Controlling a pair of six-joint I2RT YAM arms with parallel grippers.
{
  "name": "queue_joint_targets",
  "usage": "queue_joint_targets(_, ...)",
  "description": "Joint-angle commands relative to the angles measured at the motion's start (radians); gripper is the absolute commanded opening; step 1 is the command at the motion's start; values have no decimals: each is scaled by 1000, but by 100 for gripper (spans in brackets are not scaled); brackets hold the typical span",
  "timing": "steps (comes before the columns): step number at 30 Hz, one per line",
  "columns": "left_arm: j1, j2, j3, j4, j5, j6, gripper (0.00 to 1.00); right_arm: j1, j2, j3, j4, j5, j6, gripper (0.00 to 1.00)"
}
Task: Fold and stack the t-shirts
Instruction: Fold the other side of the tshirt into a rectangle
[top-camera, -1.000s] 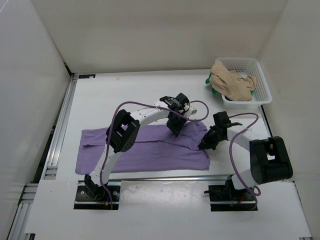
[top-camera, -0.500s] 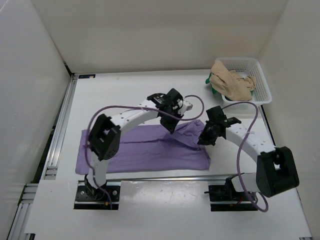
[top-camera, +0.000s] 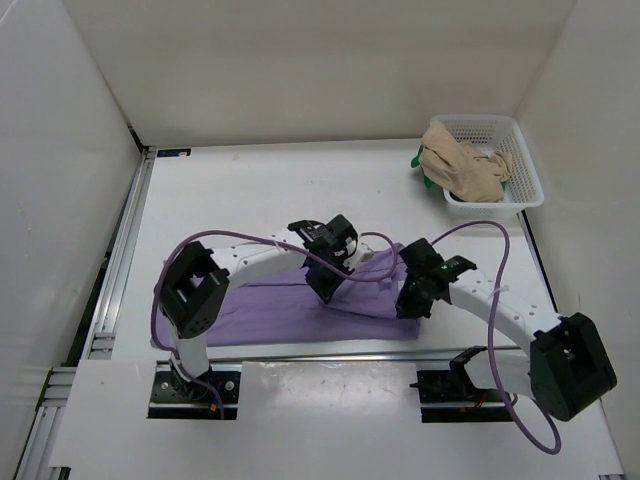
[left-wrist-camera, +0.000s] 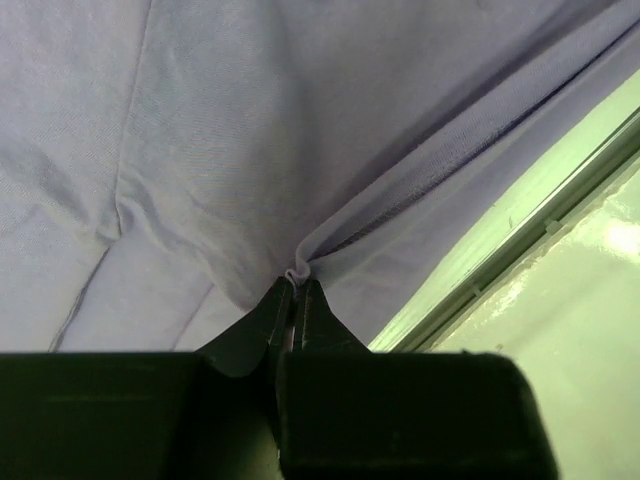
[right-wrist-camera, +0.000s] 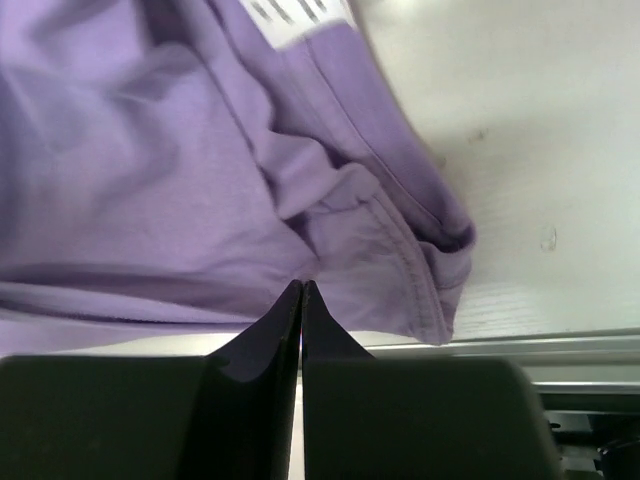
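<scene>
**A:** While both arms bend over the near half of the table, where does the lavender t-shirt lie?

**B:** Along the near edge, stretched from left to right. Its left end lies flat on the table. From above, the left arm and a looping purple cable cover part of it.

**A:** And the left gripper?

**B:** It is above the shirt's middle, with its jaws pressed together on a small peak of lavender cloth. Creases fan out from the pinch.

**A:** Further right?

**B:** The right gripper is near the shirt's right end, its fingers closed tight on bunched cloth just beside a stitched hem. A white label shows on the shirt beyond it. The cloth rises between the two grippers, and the right arm curves in from the near right corner.

**A:** What about the other shirts?

**B:** They are well apart from this one, in the far right corner. The tan t-shirt is heaped in a white mesh basket and spills over its left rim. A scrap of the green t-shirt shows at that same rim, mostly hidden under the tan one.
</scene>
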Motion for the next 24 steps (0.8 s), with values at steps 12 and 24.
queue_joint_targets(12, -15, 1, -69, 41, 87, 1, 29, 22, -33, -70, 31, -35, -95, 0)
queue_joint_targets(24, -15, -103, -123, -108, 107, 1, 38, 31, -209, -112, 22, -121, -230, 35)
